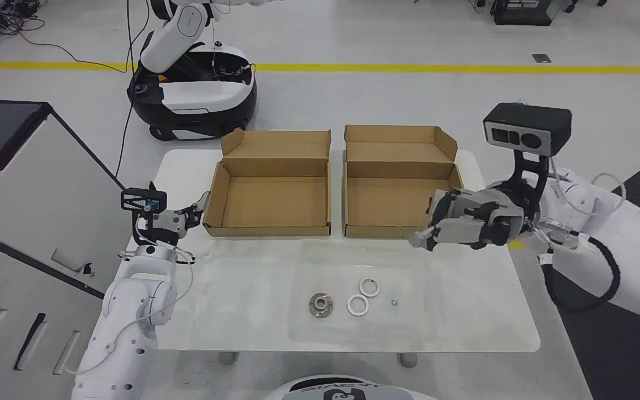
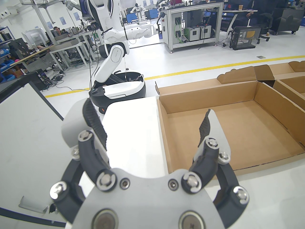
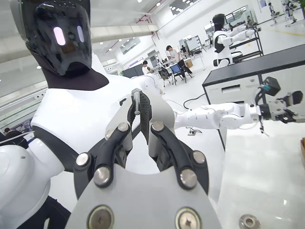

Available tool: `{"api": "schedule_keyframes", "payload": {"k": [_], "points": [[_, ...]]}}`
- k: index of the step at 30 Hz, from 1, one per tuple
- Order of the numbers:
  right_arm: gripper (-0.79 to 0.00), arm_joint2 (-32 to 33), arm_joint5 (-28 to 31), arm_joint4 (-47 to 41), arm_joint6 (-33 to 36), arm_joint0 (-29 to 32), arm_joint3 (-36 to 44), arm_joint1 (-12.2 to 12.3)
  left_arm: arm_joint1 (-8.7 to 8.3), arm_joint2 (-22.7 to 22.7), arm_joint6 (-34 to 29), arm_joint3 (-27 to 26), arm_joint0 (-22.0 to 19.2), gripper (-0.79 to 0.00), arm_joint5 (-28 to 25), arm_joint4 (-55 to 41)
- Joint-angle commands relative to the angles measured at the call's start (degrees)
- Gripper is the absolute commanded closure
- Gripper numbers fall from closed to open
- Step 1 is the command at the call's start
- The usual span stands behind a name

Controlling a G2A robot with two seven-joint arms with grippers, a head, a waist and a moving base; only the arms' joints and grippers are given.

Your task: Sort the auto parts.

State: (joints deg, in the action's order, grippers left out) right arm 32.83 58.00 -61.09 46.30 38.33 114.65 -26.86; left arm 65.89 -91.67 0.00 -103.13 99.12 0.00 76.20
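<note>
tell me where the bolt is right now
The bolt is clamped in the right pincer, which in the top view hangs at the front wall of the right cardboard box.

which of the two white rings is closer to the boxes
The white ring farther from the metal flange; the other ring lies right beside that flange.

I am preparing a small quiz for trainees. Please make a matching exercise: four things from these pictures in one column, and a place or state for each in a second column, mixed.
1 bolt
2 left gripper
3 metal flange
4 left box

A cardboard, nothing inside
B lying loose on the table
C fingers apart, holding nothing
D clamped in the right gripper

Pairs: 1-D, 2-C, 3-B, 4-A
</note>
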Motion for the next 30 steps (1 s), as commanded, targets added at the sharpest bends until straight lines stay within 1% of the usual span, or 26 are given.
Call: {"api": "schedule_keyframes", "payload": {"k": [1,5,9,12,16,19,25,30], "points": [[0.0,0.47,-0.04,-1.06,0.04,0.29,1.18,-0.46,0.0,0.0,0.0,0.0,0.0,-0.785,0.0,0.0],[0.0,1.43,-0.15,-4.13,0.16,0.94,3.97,-1.8,0.0,0.0,0.0,0.0,0.0,-0.785,0.0,0.0],[0.0,2.99,-1.46,-7.17,1.47,1.72,5.34,-3.4,0.0,0.0,0.0,0.0,0.0,-0.785,0.0,0.0],[0.0,4.81,-3.48,-8.49,3.49,2.64,4.72,-4.5,0.0,0.0,0.0,0.0,0.0,-0.785,0.0,0.0],[0.0,7.75,-7.74,-7.06,7.75,4.46,0.87,-5.37,0.0,0.0,0.0,0.0,0.0,-0.785,0.0,0.0],[0.0,10.0,-9.15,-8.87,9.15,6.47,0.16,-6.15,0.0,0.0,0.0,0.0,0.0,-0.785,0.0,0.0],[0.0,15.46,-12.5,-14.98,12.5,11.19,-0.25,-8.17,0.0,0.0,0.0,0.0,0.0,-0.785,0.0,0.0],[0.0,21.71,-16.05,-22.93,16.07,15.84,0.43,-10.98,0.0,0.0,0.0,0.0,0.0,-0.785,0.0,0.0]]}}
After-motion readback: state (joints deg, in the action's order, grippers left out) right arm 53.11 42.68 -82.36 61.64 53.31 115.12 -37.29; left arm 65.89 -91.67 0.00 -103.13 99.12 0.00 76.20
